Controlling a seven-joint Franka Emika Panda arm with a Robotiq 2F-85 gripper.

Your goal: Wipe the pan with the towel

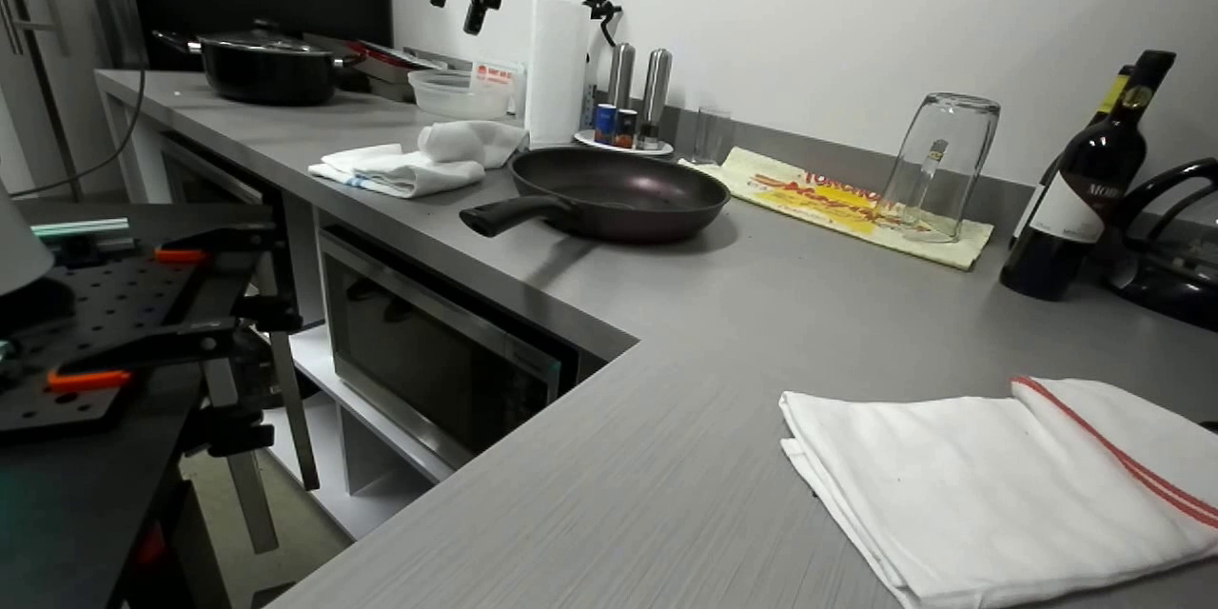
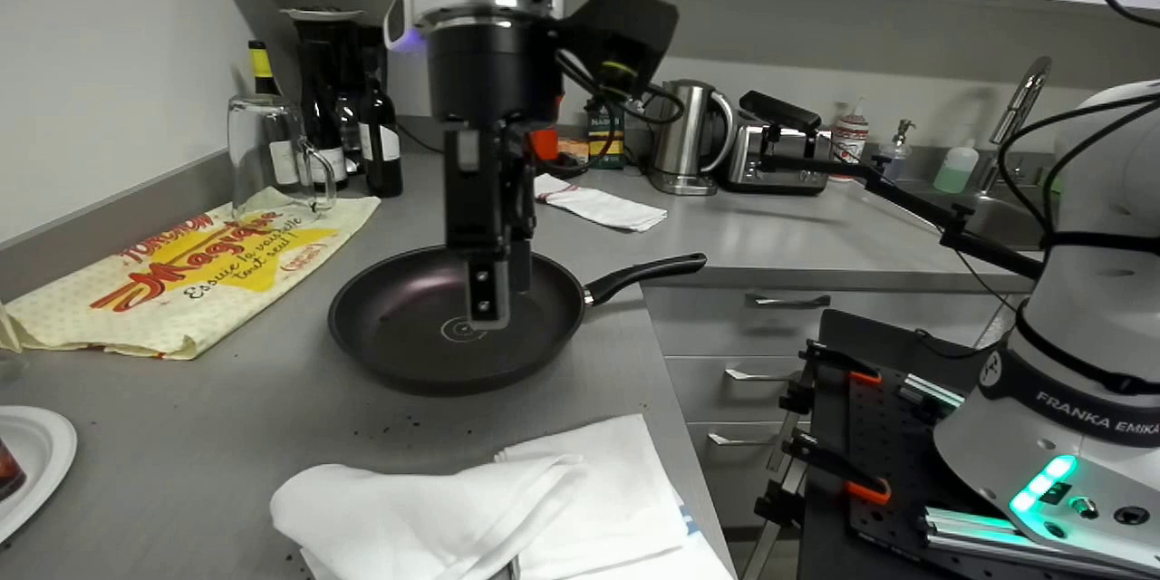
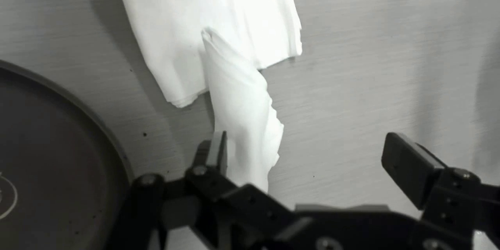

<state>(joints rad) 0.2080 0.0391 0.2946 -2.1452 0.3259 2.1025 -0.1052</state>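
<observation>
Jaws spread wide, my gripper [image 3: 306, 146] hangs above the counter [image 3: 343, 97]. Going left to right in the wrist view, I see part of the dark pan [image 3: 50, 136], then the white towel [image 3: 230, 66], folded, near the pan but apart from it, partly hidden by one of my fingers [image 3: 218, 152]. Right of the pan in an exterior view stand a glass mug [image 1: 961, 152] and wine bottles [image 1: 1080, 195].

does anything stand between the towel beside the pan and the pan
Nothing visible does; in an exterior view, only counter with scattered dark specks lies between the towel and the pan.
</observation>
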